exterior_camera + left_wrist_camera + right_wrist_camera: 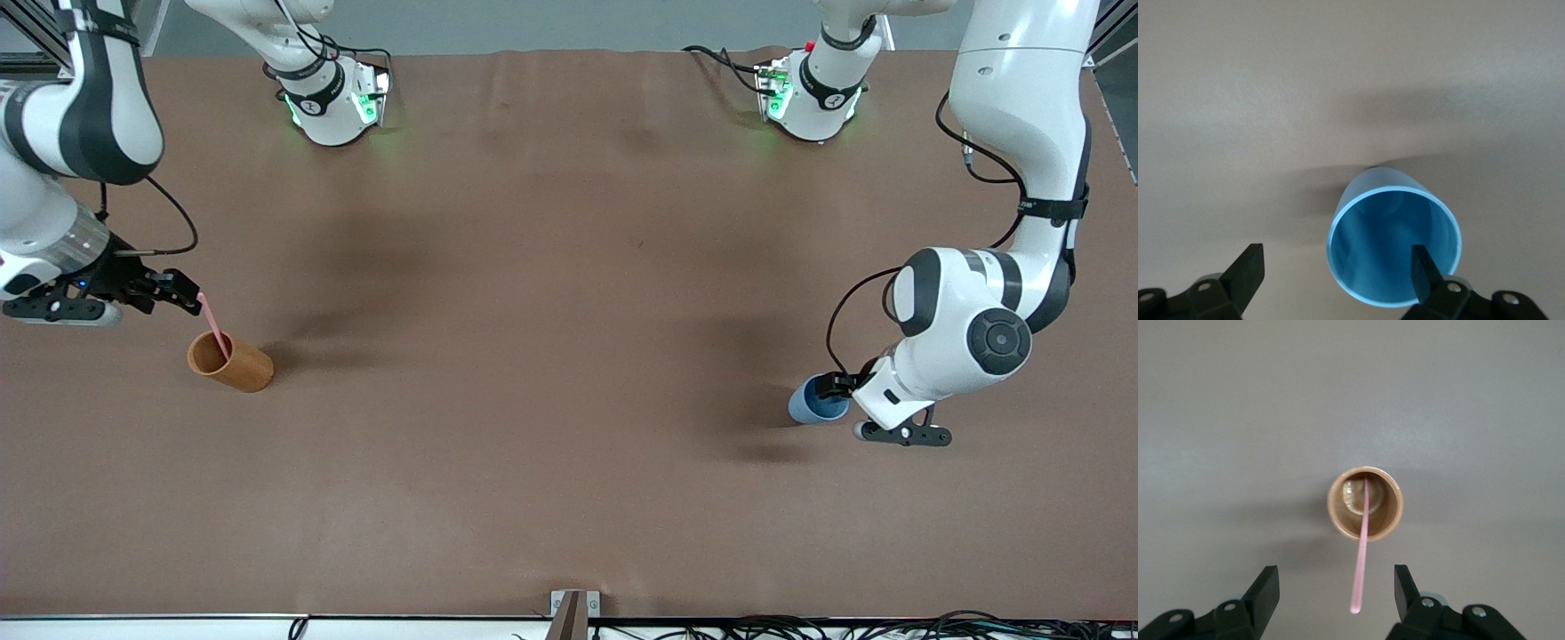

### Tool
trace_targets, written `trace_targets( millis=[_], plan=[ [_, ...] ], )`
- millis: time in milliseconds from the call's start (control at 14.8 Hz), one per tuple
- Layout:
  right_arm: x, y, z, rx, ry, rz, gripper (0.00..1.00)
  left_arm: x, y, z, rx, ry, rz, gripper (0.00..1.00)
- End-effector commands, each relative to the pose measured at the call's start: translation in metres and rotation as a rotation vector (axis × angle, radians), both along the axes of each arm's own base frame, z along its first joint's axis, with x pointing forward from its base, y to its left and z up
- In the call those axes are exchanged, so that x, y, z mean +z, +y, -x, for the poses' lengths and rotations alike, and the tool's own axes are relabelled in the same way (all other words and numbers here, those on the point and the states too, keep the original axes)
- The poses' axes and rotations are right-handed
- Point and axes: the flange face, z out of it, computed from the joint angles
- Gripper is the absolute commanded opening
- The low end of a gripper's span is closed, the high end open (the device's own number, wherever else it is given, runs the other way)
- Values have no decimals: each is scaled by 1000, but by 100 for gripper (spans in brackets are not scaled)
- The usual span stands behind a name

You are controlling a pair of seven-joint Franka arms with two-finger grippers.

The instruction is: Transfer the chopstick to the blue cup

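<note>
At the frame's left, the right end effector (pixel 191 298), fingers apart around the chopstick (pixel 213 325), should squeeze gently; the left end effector (pixel 836 388), also apart, straddles the blue cup's (pixel 813 404) rim.

Orange-brown cup (pixel 230 360) on brown table (pixel 551 356)

High front camera faces robots; wrist cameras look down, close.

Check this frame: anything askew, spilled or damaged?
Nothing stands out. The chopstick leans in the upright orange-brown cup, its top between the right claw's open fingers; the blue cup stands upright, empty.
</note>
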Motion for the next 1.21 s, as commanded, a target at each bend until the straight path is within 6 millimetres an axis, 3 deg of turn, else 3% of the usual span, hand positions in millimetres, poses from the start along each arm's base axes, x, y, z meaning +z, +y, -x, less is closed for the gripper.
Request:
trace_targets(
  millis=[0, 67, 202, 270, 337, 540, 742, 945, 1147],
  plan=[
    [-9, -14, 30, 5, -7, -11, 68, -11, 3, 2, -12, -2, -10, 79],
    [-11, -13, 35, 5, -4, -12, 65, -15, 2, 1, -13, -8, -9, 68],
    [-17, -11, 42, 4, 0, -12, 59, -23, 1, 1, -22, -6, -11, 23],
    [-20, -12, 42, 4, -10, -10, 56, -25, 0, 1, -47, -5, -10, 5],
    [-26, -11, 45, 1, -15, -8, 54, -26, 1, 1, -63, -7, -9, 0],
    [-34, -9, 49, 4, -1, -11, 46, -21, -3, 0, -62, -14, -9, 0],
    [-38, -9, 49, 1, -1, -11, 42, 16, -15, -7, -35, -63, 1, 0],
    [-40, -8, 49, 3, 4, -12, 33, 66, -85, -4, 72, -19, 17, 0],
    [-40, -9, 47, 1, -15, -9, 30, 94, -172, 17, 215, 19, 55, 0]
  ],
)
